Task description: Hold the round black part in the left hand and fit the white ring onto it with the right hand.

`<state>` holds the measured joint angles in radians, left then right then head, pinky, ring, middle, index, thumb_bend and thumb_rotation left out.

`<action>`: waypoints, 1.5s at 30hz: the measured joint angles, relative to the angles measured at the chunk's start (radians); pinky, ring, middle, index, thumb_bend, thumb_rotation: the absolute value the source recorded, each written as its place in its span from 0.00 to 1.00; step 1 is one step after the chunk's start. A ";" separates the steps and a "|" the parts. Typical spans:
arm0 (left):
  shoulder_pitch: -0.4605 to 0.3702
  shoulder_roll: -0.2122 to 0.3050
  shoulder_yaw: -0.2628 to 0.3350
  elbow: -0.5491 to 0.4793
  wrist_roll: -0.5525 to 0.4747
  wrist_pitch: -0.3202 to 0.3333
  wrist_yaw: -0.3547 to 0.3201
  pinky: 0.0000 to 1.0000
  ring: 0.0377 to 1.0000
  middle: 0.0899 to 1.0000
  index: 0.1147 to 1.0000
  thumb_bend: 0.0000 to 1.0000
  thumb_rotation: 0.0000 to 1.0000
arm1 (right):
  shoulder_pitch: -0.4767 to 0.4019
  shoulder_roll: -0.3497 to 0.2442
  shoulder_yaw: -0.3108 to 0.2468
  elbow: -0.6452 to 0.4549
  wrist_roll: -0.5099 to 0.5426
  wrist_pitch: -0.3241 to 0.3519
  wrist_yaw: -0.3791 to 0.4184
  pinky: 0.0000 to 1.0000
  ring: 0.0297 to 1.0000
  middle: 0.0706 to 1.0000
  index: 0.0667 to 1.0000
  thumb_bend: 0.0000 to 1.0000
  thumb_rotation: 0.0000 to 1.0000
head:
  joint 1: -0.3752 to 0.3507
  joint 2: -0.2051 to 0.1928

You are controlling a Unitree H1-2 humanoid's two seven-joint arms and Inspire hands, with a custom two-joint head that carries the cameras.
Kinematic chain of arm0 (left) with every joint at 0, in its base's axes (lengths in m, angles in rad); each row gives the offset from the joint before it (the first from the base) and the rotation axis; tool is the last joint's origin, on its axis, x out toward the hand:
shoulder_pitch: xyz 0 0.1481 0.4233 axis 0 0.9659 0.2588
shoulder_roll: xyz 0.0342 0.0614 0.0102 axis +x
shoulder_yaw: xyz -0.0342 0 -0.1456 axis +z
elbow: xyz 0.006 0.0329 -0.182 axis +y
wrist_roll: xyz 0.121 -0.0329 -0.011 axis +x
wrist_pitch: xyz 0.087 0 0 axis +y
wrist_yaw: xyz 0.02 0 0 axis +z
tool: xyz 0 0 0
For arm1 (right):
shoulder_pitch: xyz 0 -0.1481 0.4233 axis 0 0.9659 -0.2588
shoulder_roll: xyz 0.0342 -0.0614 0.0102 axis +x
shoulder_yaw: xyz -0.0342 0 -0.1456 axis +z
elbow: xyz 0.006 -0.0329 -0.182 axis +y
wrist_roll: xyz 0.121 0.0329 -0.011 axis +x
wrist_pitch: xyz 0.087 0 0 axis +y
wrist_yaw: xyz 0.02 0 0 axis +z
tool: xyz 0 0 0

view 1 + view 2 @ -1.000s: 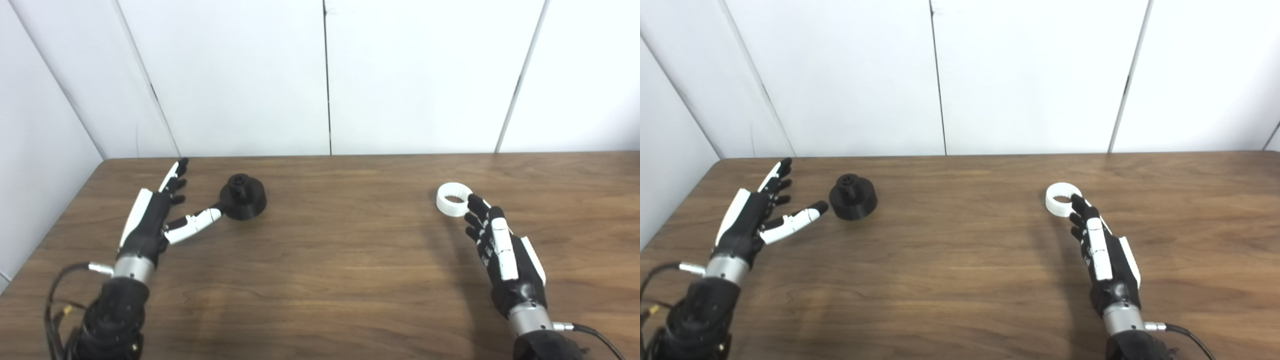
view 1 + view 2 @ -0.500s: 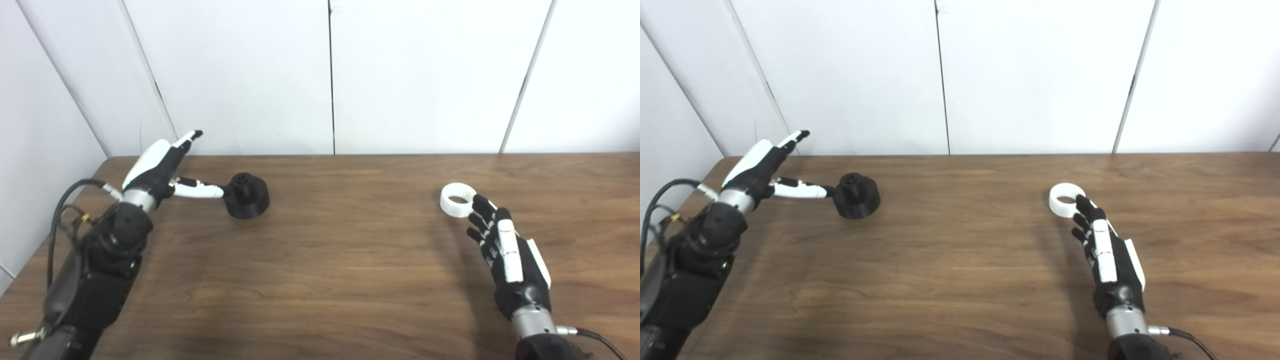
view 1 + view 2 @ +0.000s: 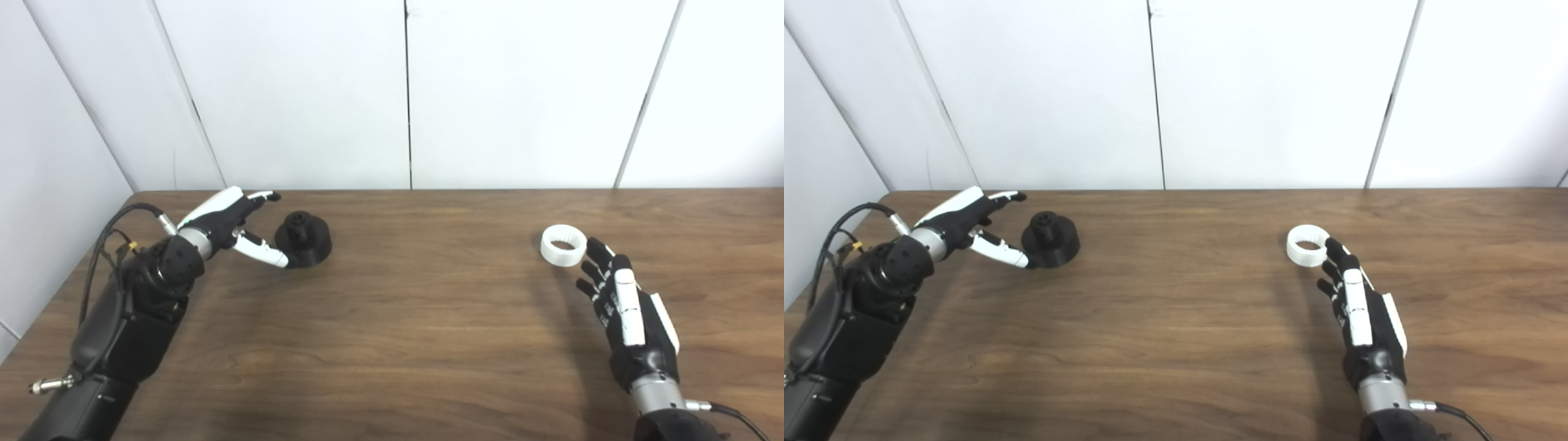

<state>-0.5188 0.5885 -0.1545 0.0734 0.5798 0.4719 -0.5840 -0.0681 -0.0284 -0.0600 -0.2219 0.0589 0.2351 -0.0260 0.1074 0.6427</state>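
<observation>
The round black part (image 3: 303, 239) sits on the brown table at the back left, a small hub standing up from its wide base. My left hand (image 3: 236, 223) is open just to its left, turned sideways; its thumb reaches down to the part's near-left edge and its other fingers stretch toward the part's far side. The white ring (image 3: 563, 245) lies flat on the table at the right. Just in front of the ring, my right hand (image 3: 621, 306) is open and flat, fingertips close to the ring's right edge, holding nothing.
The table (image 3: 404, 318) runs to white wall panels at the back, and a white side wall closes off the left. Cables hang from my left forearm (image 3: 116, 226) near the table's left edge.
My left hand has swung from pointing toward the back above the table to a raised, sideways pose beside the black part, then dropped its fingers toward it. The right hand has barely moved. The camera shifted slightly.
</observation>
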 measured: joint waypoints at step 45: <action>-0.100 -0.055 -0.103 0.223 0.052 -0.016 0.114 0.98 1.00 0.99 0.89 0.97 0.21 | 0.016 -0.039 0.010 -0.015 -0.001 -0.001 0.023 0.87 0.93 0.90 0.84 0.49 1.00 | -0.005 -0.011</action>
<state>-0.6191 0.5331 -0.2580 0.2968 0.6319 0.4562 -0.4700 -0.0525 -0.0674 -0.0497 -0.2366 0.0583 0.2338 -0.0033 0.1028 0.6320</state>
